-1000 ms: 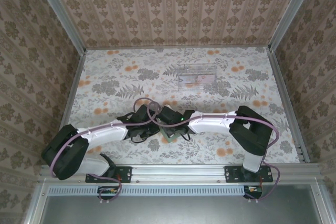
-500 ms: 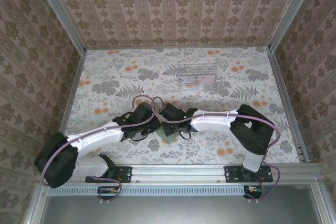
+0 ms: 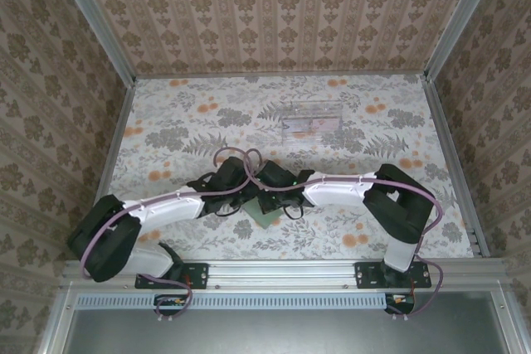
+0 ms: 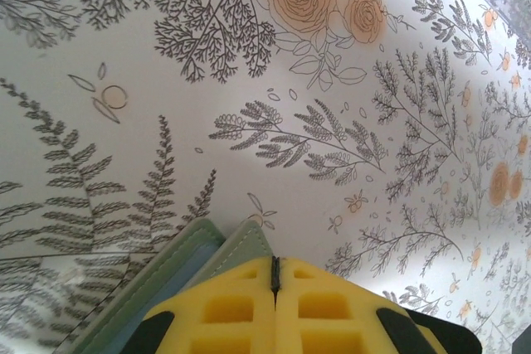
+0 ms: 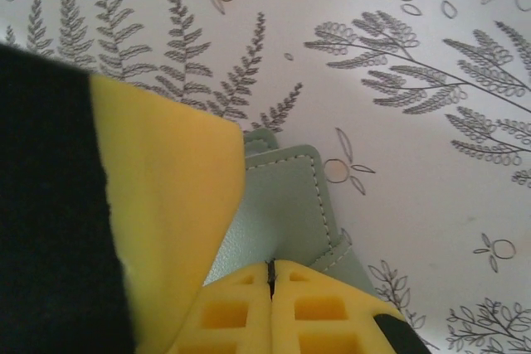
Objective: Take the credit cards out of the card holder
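The left claw (image 4: pixel 275 278) and the right claw (image 5: pixel 271 283) are both fully closed, tips against the card holder (image 5: pixel 290 205) just beneath them; a pinch on a flap cannot be confirmed. Recommended: steady one flap, part the pockets slowly.

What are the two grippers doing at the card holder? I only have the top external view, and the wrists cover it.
Observer: In the left wrist view the left gripper is shut, its yellow tips right at a corner of the card holder.
Operator: And the right one?
Observer: The right wrist view shows the right gripper shut too, its tips over the holder's stitched flap.
Operator: How close are they to each other?
Observer: Very close. A yellow finger, apparently the left gripper's, lies over the holder right beside the right tips.
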